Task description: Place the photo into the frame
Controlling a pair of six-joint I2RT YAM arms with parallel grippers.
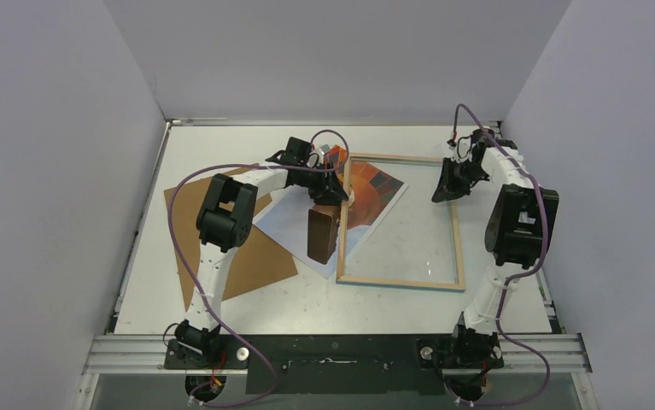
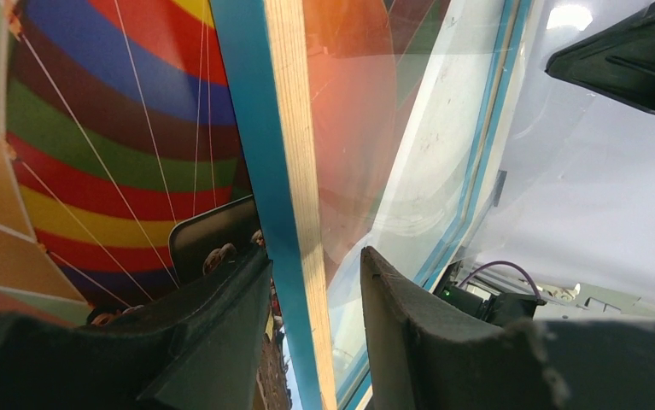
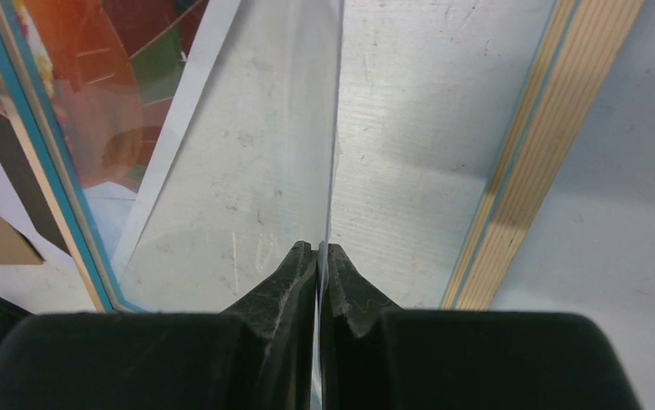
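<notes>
The frame (image 1: 400, 282) lies in the middle of the table, wood-coloured back up. The photo (image 1: 294, 218), a multicoloured balloon print, lies slanted with its right part under the frame's left rail. My left gripper (image 1: 338, 190) is open, and its fingers straddle that left rail (image 2: 294, 128) with a gap on the pane side. The photo (image 2: 110, 128) shows beside it. My right gripper (image 1: 443, 192) is shut on the edge of the clear pane (image 3: 255, 128) inside the frame and holds it tilted up. The frame's right rail (image 3: 529, 137) lies to its right.
A plain brown backing board (image 1: 247, 256) lies on the left of the table, partly under the photo. Grey walls enclose the white table on three sides. The right gripper's dark finger (image 2: 622, 51) shows in the left wrist view.
</notes>
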